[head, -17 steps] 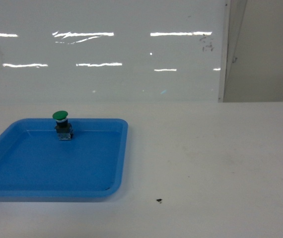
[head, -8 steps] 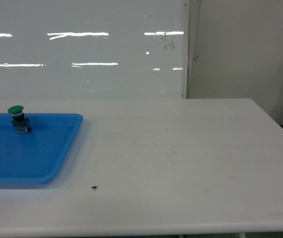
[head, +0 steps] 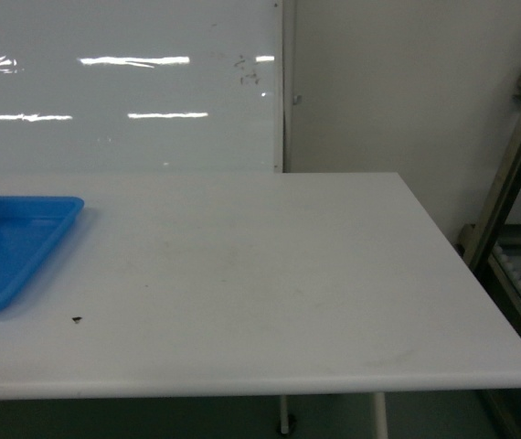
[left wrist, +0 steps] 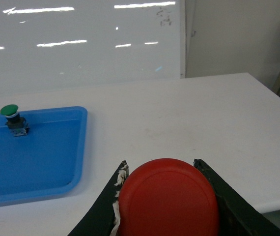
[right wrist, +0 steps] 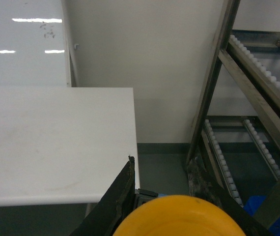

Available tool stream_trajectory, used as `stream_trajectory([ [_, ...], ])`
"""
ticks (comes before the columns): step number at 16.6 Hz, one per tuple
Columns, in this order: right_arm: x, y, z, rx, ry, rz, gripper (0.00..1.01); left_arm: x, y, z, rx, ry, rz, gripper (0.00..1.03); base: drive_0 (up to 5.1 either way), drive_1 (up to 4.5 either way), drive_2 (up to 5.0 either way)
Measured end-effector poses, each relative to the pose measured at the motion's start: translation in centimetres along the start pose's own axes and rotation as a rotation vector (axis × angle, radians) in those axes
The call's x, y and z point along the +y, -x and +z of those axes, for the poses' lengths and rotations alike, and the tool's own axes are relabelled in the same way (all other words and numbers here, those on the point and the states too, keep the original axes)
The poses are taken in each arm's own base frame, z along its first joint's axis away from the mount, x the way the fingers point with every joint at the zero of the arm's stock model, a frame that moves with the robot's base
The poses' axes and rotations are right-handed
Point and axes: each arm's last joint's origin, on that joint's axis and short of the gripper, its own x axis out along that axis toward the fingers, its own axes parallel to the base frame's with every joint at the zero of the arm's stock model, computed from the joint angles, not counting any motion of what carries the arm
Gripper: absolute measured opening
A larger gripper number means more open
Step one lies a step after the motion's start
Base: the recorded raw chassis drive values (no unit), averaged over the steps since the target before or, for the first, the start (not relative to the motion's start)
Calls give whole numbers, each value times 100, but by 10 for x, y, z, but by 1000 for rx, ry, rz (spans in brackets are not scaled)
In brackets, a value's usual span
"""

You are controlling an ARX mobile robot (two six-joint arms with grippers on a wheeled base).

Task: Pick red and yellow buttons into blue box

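Note:
The red button (left wrist: 167, 196) fills the bottom of the left wrist view, its cap held between the black fingers of my left gripper (left wrist: 160, 163), above the white table (left wrist: 189, 118). In the right wrist view the yellow button (right wrist: 179, 219) sits between the fingers of my right gripper (right wrist: 162, 162), which is off the table's right end, over the floor. Of the blue box only a bright-blue patch (right wrist: 254, 205) shows low on the right, behind a rack post. Neither gripper appears in the head view.
A shallow blue tray (head: 55, 229) lies at the table's left with a green button (left wrist: 10, 111) standing near the middle of its far edge. A metal roller rack (right wrist: 258, 64) stands right of the table (head: 260, 265). A whiteboard and wall rise behind.
The head view has swung to the right: the blue tray and green button slid to the left edge, and the table's right end and the rack came into view.

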Motion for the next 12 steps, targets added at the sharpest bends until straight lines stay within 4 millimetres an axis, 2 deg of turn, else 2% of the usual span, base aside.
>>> stream_trajectory([
  [12, 0, 0, 0, 1, 0, 0, 29, 0, 0, 0, 0, -1, 0, 32, 495, -332, -132],
])
